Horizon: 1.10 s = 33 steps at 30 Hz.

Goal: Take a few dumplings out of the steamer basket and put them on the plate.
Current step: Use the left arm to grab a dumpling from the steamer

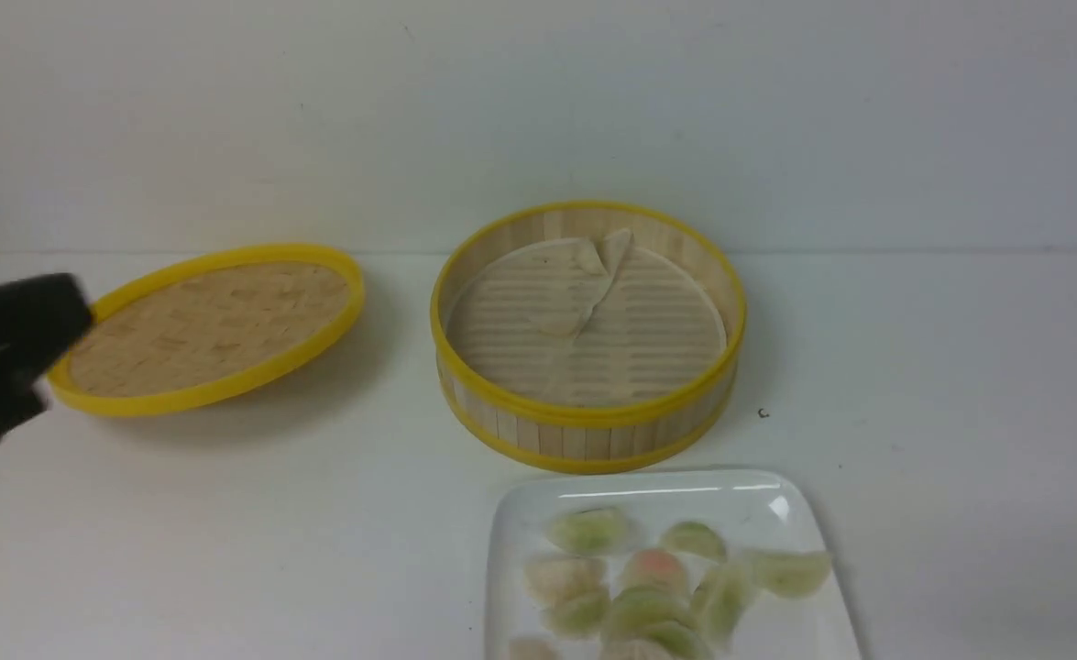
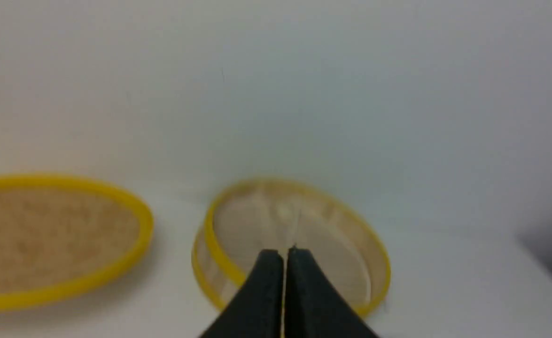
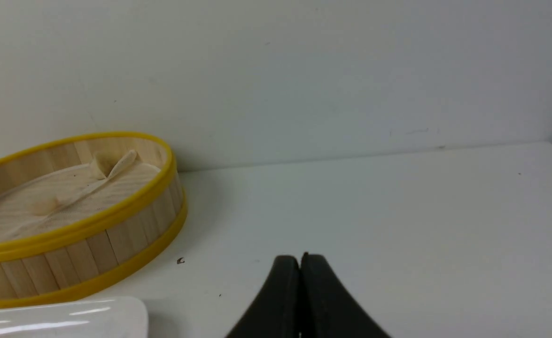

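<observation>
The steamer basket [image 1: 586, 417] stands mid-table and holds a few whitish dumplings on a whitish paper liner [image 1: 584, 284]. Several green, pinkish and whitish dumplings [image 1: 653, 587] lie on the white plate [image 1: 520, 513] in front of the basket. My left gripper [image 2: 284, 253] is shut and empty, back at the far left; in the front view only a black part of it [image 1: 6, 348] shows. My right gripper [image 3: 300, 258] is shut and empty above bare table right of the basket [image 3: 83, 253]; it is out of the front view. The basket also shows in the left wrist view [image 2: 374, 263].
The flat yellow-rimmed woven lid [image 1: 213, 325] lies left of the basket, close to my left arm; it also shows in the left wrist view [image 2: 55, 239]. A white wall runs along the back of the table. A corner of the plate [image 3: 69, 319] shows in the right wrist view.
</observation>
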Tool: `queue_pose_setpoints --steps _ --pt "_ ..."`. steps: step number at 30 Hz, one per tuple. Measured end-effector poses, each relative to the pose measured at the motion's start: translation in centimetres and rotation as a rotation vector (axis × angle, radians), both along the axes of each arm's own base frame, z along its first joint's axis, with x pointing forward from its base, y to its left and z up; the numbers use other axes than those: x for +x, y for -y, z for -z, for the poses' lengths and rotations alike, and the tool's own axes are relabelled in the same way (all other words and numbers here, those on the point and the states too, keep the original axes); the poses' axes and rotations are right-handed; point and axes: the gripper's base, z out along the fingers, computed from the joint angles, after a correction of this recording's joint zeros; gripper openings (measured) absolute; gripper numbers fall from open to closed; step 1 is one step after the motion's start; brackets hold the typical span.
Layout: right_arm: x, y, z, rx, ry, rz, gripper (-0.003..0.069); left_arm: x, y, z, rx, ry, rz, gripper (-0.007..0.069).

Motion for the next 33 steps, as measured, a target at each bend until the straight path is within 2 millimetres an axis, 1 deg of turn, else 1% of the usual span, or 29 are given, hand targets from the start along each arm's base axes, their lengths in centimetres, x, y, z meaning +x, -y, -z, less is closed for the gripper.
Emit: queue_pose_setpoints --steps 1,2,3,4,5,6,7,8,9,10,11,12,13,15,16,17,18,20,21,22,23,24,25,26,27,29,30,33 --pt "0.0 0.0 0.0 0.000 0.000 0.000 -0.0010 2.4 0.7 0.1 0.065 -0.112 0.060 -0.0006" --pt "0.0 0.0 0.0 0.000 0.000 0.000 -0.0010 4.1 1.2 -0.1 0.122 -0.173 0.118 -0.0006" --pt "0.0 0.0 0.0 0.000 0.000 0.000 -0.0010 5.4 1.5 0.4 0.159 -0.228 0.157 -0.0006" --pt "0.0 0.0 0.0 0.000 0.000 0.000 -0.0010 7.5 2.0 0.6 0.209 -0.276 0.214 -0.0006" --pt "0.0 0.0 0.0 0.000 0.000 0.000 -0.0010 8.1 2.1 1.0 0.226 -0.300 0.233 -0.0006" --pt "0.0 0.0 0.0 0.000 0.000 0.000 -0.0010 10.4 2.6 1.7 0.272 -0.345 0.296 -0.0006" --pt "0.0 0.0 0.0 0.000 0.000 0.000 -0.0010 10.7 2.7 1.6 0.277 -0.342 0.303 -0.0006" --pt "0.0 0.0 0.0 0.000 0.000 0.000 -0.0010 13.0 3.2 2.4 0.308 -0.379 0.353 -0.0006" --pt "0.0 0.0 0.0 0.000 0.000 0.000 -0.0010 14.6 3.5 3.2 0.317 -0.409 0.378 -0.0006" --pt "0.0 0.0 0.0 0.000 0.000 0.000 -0.0010 16.1 3.8 3.8 0.324 -0.424 0.392 -0.0006" --pt "0.0 0.0 0.0 0.001 0.000 0.000 -0.0010 16.8 4.0 4.0 0.331 -0.427 0.401 -0.0006" --pt "0.0 0.0 0.0 0.002 0.000 0.000 -0.0010 18.3 4.5 4.4 0.357 -0.425 0.421 -0.0006" --pt "0.0 0.0 0.0 0.002 0.000 0.000 -0.0010 18.5 4.6 4.5 0.360 -0.424 0.425 -0.0006" --pt "0.0 0.0 0.0 0.002 0.000 0.000 -0.0010 20.5 6.0 5.4 0.428 -0.414 0.482 -0.0006" --pt "0.0 0.0 0.0 0.002 0.000 0.000 -0.0010 21.2 6.8 6.0 0.459 -0.411 0.517 -0.0006" --pt "0.0 0.0 0.0 0.002 0.000 0.000 -0.0010 21.5 7.1 6.2 0.469 -0.410 0.529 -0.0006" --pt "0.0 0.0 0.0 0.002 0.000 0.000 -0.0010 22.6 8.4 6.7 0.517 -0.384 0.581 -0.0006" --pt "0.0 0.0 0.0 0.002 0.000 0.000 -0.0010 24.2 10.2 7.8 0.556 -0.370 0.633 -0.0006" --pt "0.0 0.0 0.0 0.002 0.000 0.000 -0.0010 25.0 11.2 8.6 0.567 -0.374 0.657 -0.0006" --pt "0.0 0.0 0.0 0.002 0.000 0.000 -0.0010 25.2 11.2 8.7 0.568 -0.375 0.657 -0.0006" --pt "0.0 0.0 0.0 0.002 0.000 0.000 -0.0010 26.6 12.6 9.7 0.591 -0.369 0.685 0.0003" --pt "0.0 0.0 0.0 0.002 0.000 0.000 -0.0010 26.6 12.7 9.5 0.591 -0.361 0.685 0.0003" --pt "0.0 0.0 0.0 0.002 0.000 0.000 -0.0010 27.4 13.3 10.3 0.609 -0.362 0.699 0.0017" --pt "0.0 0.0 0.0 0.002 0.000 0.000 -0.0010 27.8 13.5 10.5 0.617 -0.359 0.703 0.0026" --pt "0.0 0.0 0.0 0.002 0.000 0.000 -0.0010 28.8 14.1 11.2 0.630 -0.346 0.703 0.0055" --pt "0.0 0.0 0.0 0.002 0.000 0.000 -0.0010 29.7 14.6 11.6 0.635 -0.317 0.691 0.0094" --pt "0.0 0.0 0.0 0.002 0.000 0.000 -0.0010 30.7 14.9 12.2 0.637 -0.296 0.677 0.0151" --pt "0.0 0.0 0.0 0.002 0.000 0.000 -0.0010 32.2 15.3 14.0 0.642 -0.266 0.647 0.0267"
